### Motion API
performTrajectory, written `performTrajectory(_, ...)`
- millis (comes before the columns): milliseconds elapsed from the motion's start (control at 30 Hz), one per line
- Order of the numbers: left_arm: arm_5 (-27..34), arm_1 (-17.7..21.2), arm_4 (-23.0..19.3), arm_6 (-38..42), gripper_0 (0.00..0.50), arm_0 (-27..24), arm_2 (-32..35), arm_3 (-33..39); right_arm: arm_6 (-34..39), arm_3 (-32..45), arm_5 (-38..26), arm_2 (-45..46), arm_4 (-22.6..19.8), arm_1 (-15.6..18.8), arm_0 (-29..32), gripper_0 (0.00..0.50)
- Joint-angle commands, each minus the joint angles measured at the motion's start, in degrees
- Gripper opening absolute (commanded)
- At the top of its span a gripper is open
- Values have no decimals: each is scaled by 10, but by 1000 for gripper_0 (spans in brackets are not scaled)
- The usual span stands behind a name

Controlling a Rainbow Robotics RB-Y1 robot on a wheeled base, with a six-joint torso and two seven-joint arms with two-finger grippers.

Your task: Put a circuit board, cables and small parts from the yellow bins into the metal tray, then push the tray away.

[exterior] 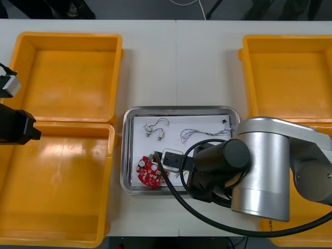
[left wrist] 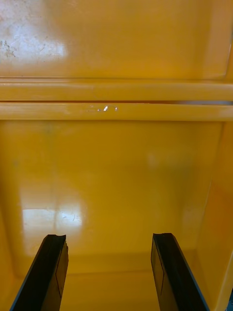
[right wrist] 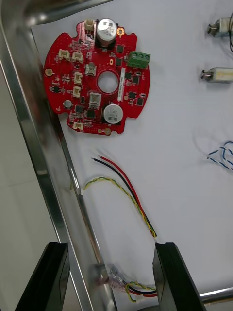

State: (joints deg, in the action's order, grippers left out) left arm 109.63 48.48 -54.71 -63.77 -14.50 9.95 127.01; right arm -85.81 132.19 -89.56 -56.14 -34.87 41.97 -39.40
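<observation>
Right wrist view: right claw [right wrist: 109, 249], wide, straddles the metal tray [right wrist: 42, 160] rim; lowering risks snagging the red and yellow cable [right wrist: 127, 187]. Left claw [left wrist: 109, 243] hangs wide above a yellow bin [left wrist: 116, 160].

No legible text, labels or numbers

Bright light is thrown from above; glare is seen on the yellow bin [exterior: 57, 171] left of the metal tray [exterior: 124, 155].
</observation>
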Motion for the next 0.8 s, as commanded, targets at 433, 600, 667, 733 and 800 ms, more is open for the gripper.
performTrajectory(433, 4, 27, -4, -43, 500, 8, 20, 17, -23, -27, 15, -139, 92, -43, -42, 500)
performTrajectory(600, 4, 27, -4, -43, 500, 8, 20, 17, -23, -56, 43, -154, 94, -53, -40, 500)
performTrajectory(667, 4, 27, -4, -43, 500, 8, 20, 17, -23, -63, 48, -159, 100, -57, -40, 500)
performTrajectory(733, 4, 27, -4, -43, 500, 8, 20, 17, -22, -69, 49, -165, 111, -61, -40, 500)
performTrajectory(800, 4, 27, -4, -43, 500, 8, 20, 17, -20, -76, 49, -174, 125, -67, -40, 500)
